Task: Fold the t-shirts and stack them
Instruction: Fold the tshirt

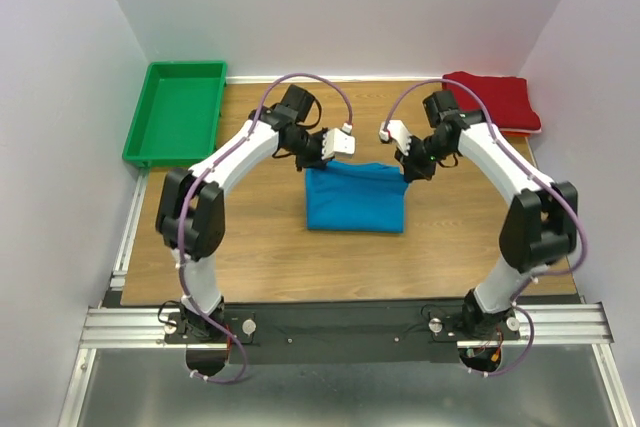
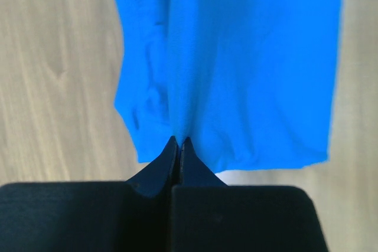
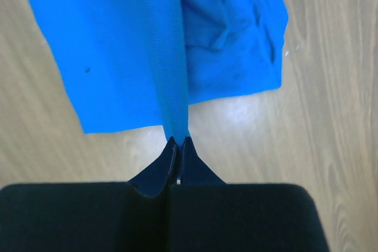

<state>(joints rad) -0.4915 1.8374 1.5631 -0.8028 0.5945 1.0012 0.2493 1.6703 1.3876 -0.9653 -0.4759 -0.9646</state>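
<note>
left arm [image 1: 235,152] and right arm [image 1: 500,162] arch inward, wrists pitched down; left gripper [image 2: 179,141] and right gripper [image 3: 179,141], jaws closed, each pinch the blue t-shirt [image 1: 355,202].

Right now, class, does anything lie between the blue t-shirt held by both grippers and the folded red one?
The right arm does. Left gripper and right gripper are shut on the blue t-shirt; only the table, crossed by the right arm, separates it from the red t-shirt.
</note>
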